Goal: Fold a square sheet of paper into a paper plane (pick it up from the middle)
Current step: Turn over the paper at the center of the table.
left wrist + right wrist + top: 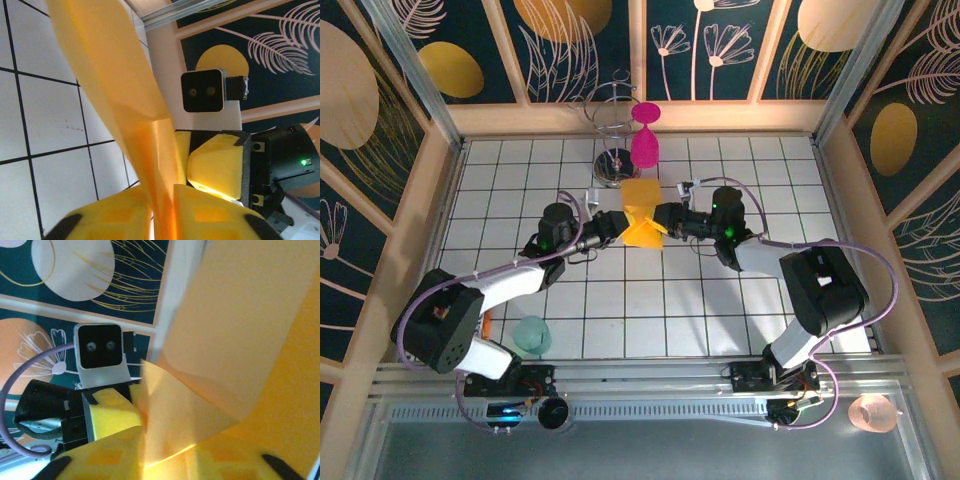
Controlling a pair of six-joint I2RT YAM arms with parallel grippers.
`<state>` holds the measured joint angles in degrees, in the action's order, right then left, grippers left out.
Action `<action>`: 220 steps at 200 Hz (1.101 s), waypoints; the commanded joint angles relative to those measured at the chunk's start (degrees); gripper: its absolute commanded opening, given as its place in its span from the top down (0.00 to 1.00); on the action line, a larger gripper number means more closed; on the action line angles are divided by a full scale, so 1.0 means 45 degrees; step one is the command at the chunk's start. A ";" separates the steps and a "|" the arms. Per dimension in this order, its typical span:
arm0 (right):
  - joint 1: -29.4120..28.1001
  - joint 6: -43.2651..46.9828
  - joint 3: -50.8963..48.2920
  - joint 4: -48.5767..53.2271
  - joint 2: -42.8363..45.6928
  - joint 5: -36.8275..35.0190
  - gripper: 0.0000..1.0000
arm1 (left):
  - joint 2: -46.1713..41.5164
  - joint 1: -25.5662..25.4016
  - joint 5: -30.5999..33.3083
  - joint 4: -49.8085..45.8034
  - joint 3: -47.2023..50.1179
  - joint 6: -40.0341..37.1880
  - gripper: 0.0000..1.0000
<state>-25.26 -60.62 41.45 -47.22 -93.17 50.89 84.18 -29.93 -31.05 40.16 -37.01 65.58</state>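
Observation:
The orange-yellow sheet of paper (642, 214) hangs folded and crumpled above the table's middle, between both grippers. My left gripper (620, 226) comes in from the left and is closing on the paper's left edge; in the left wrist view the paper (125, 100) runs down between my yellow pads (210, 212). My right gripper (665, 218) comes from the right, opening at the opposite edge; in the right wrist view the paper (235, 335) fans out over my pads (107, 460). Each wrist camera faces the other gripper's camera.
A magenta goblet (645, 140) stands upside down at the back beside a wire stand (611, 130). A pale green cup (532, 334) lies near the left arm's base. A pinkish cup (872, 411) sits off the table at front right. Wooden walls bound the tiled table (650, 310).

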 commanded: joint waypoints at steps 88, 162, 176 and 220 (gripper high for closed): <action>0.1058 0.4034 0.0730 0.8332 0.2656 -0.6282 0.57 | 0.0337 0.0129 0.3743 -0.8543 -0.2998 -0.5641 0.94; 0.1056 0.4274 0.0946 1.0066 0.3862 -1.0078 0.61 | 0.0869 -0.0840 1.1564 -1.5567 -0.6749 -0.8494 0.96; 0.1047 0.4185 0.0886 1.0115 0.3906 -1.0314 0.61 | 0.1443 -0.1339 1.2769 -1.6224 -0.7312 -0.8493 0.97; 0.1197 0.3987 0.0775 1.0336 0.3944 -1.0614 0.61 | 0.3591 -0.2461 1.4613 -1.7052 -0.8460 -0.7783 0.97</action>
<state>-20.56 -42.30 44.75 -2.28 -76.93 6.28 95.42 -39.05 25.76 -29.69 -72.36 29.78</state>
